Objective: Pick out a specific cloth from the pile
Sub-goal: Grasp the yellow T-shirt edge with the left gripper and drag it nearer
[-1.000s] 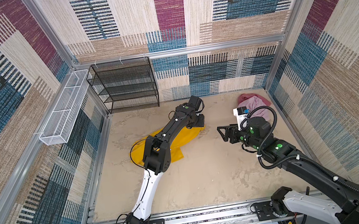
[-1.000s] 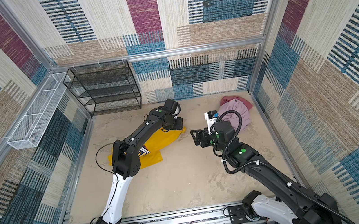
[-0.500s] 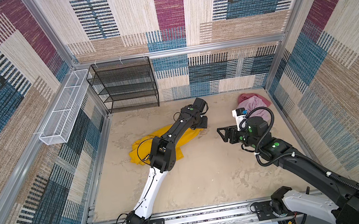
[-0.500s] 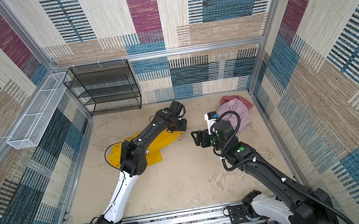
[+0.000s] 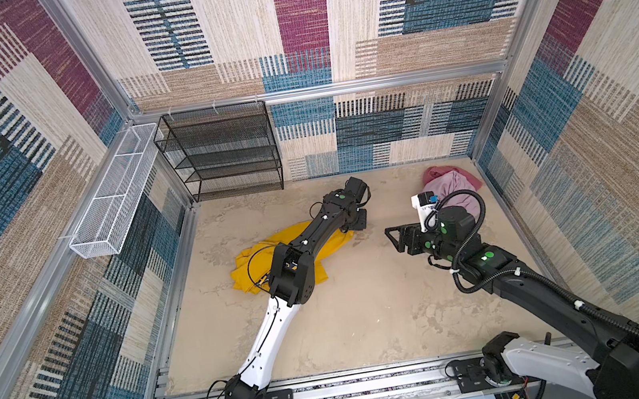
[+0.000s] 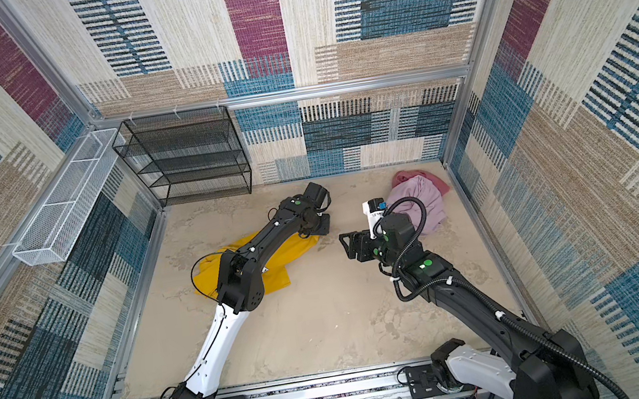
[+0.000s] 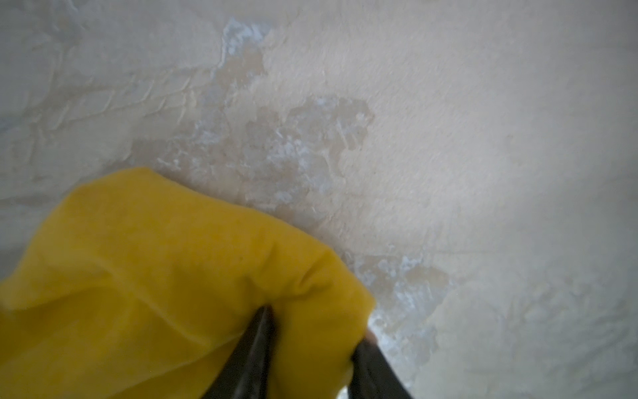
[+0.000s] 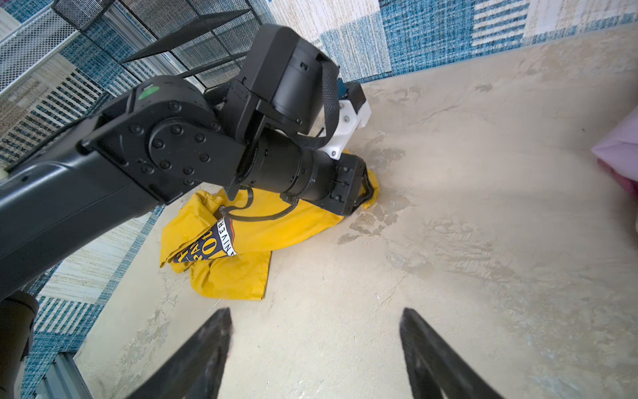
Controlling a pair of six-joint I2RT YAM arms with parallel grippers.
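Observation:
The cloth (image 5: 242, 261) (image 6: 275, 276), a mustard-yellow T-shirt, lies crumpled on the floor left of centre, apart from the pile. Its navy and white logo (image 8: 210, 245) faces the right wrist camera. My left gripper (image 5: 349, 228) (image 6: 314, 232) (image 8: 367, 191) is low at the shirt's right tip. In the left wrist view its jaws (image 7: 316, 323) are shut on a bunch of yellow fabric. My right gripper (image 5: 392, 239) (image 6: 347, 245) (image 8: 316, 311) hangs open and empty above bare floor, between the shirt and the pile (image 5: 450, 187) (image 6: 420, 199) of pink-lilac and rose-red garments in the back right corner.
A black mesh shelf (image 5: 228, 154) stands against the back wall at left. A white wire basket (image 5: 116, 193) hangs on the left wall. Carpeted walls enclose the floor on three sides. The pile's pink edge (image 8: 618, 155) shows in the right wrist view.
My left arm has moved down at the shirt's right tip, and its jaws have closed on the fabric. The right arm has barely moved.

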